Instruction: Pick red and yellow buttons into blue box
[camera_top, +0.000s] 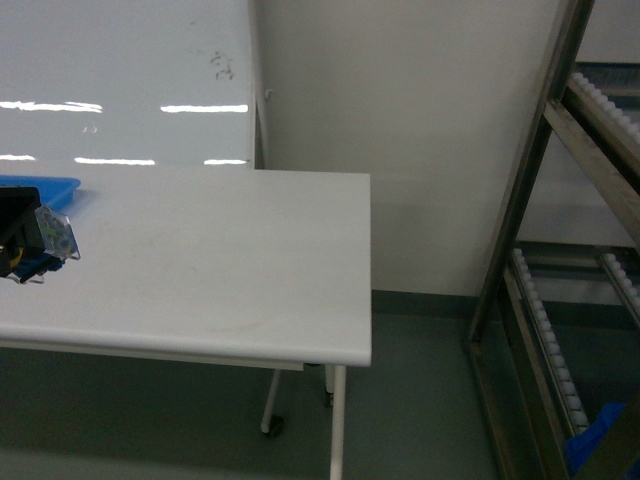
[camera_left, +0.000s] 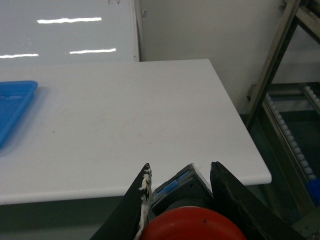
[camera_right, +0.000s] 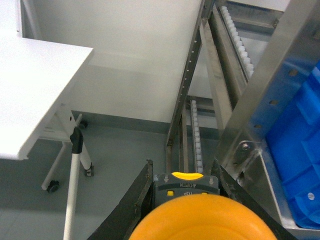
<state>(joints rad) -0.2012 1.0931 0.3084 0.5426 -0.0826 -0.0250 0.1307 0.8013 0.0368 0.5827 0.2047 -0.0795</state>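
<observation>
In the left wrist view my left gripper (camera_left: 180, 171) is shut on the red button (camera_left: 192, 224), its black-and-blue body wedged between the fingers, hanging above the near edge of the white table (camera_left: 130, 115). The head view shows a clear-cased part of my arm at the far left over the table. My right gripper (camera_right: 184, 169) is shut on the yellow button (camera_right: 200, 219), held over the floor beside the metal rack (camera_right: 200, 85). The blue box (camera_right: 296, 142) sits in the rack just right of this gripper, with only its ribbed wall showing.
A shallow blue tray (camera_left: 12, 107) lies on the table's left end. The roller rack (camera_top: 560, 260) stands right of the table, with a floor gap between them. A whiteboard (camera_top: 120, 80) and wall are behind. The table legs end in casters (camera_right: 52, 186).
</observation>
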